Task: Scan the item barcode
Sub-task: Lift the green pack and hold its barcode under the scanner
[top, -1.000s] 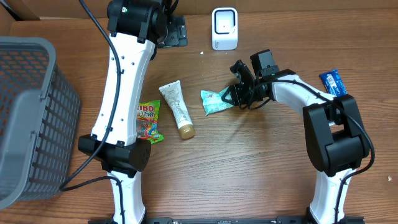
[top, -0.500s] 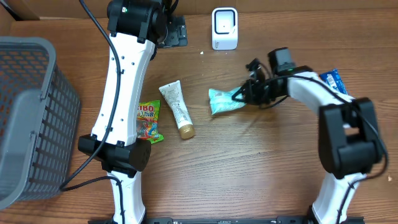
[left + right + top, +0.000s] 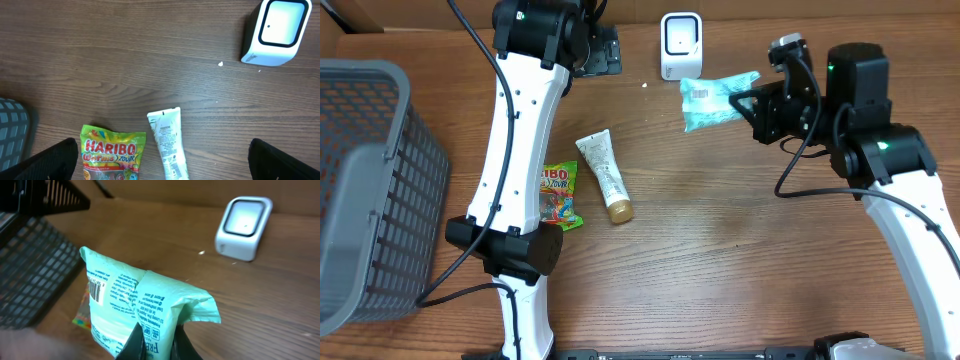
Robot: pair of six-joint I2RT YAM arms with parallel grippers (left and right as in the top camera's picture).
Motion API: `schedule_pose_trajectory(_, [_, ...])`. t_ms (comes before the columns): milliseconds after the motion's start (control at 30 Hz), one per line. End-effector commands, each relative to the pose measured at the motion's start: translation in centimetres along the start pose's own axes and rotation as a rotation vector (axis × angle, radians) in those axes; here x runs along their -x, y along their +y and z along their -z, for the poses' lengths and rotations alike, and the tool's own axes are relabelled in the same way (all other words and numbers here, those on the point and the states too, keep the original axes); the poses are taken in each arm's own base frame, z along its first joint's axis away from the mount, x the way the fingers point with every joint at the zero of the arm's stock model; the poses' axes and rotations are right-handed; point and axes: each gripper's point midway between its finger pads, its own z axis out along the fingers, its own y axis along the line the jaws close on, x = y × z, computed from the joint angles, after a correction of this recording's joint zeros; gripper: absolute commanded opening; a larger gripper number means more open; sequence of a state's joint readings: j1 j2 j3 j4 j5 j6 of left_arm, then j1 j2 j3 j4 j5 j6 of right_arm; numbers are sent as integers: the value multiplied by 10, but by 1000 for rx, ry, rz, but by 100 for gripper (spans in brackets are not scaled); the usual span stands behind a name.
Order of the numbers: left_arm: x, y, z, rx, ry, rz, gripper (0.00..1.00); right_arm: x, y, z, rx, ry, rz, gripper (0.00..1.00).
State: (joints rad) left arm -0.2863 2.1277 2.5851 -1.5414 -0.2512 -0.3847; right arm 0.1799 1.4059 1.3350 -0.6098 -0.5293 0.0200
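Black jaws of the R gripper [image 3: 156, 344] are clamped on the near, crimped end of the mint-green packet [image 3: 145, 305], pinching the film into a fold. A sec. ago the same jaws were only closing on that end while the pkt lay flat on the table [image 3: 720, 260], mid-right. Now the packet is off the wood, held in the air and carried to the far side, just in front and a little right of the white scanner [image 3: 681, 46] in the overhead view and not touching it. Its free end points left toward the scanner.

The barcode [image 3: 95, 291] sits on that free end, and both the overhead and R wrist views show it, so it prob. faces up rather than at the scanner's window. Judgement: pick-up done, presentation begun. The next move likely needs a wrist turn to bring the code to the window.

L gripper [image 3: 164, 150]: jaws wide apart, empty, parked high at far left-centre, unchanged over the last sec. Also unmoved are the tube [image 3: 605, 178] and Haribo bag [image 3: 557, 195], near-left of the scanner, and the grey basket [image 3: 360, 190] at far left.
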Motion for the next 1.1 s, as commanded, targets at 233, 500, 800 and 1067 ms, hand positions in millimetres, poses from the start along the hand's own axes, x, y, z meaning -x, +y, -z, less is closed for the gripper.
schedule_pose_trajectory(233, [2,1,3,6,-12,-11,100,28,0,20,-98,-123,-50,4])
schedule_pose_trajectory(500, [2,1,3,6,-12,-11,100,51,-2,21,-107,-218,-112,4])
schedule_pose_trajectory(800, [2,1,3,6,-12,-11,100,88,-2,-8,-398,-374,207,4])
schedule_pose_trajectory(1067, [2,1,3,6,-12,-11,100,134,-15,-33,-721,-488,480,4])
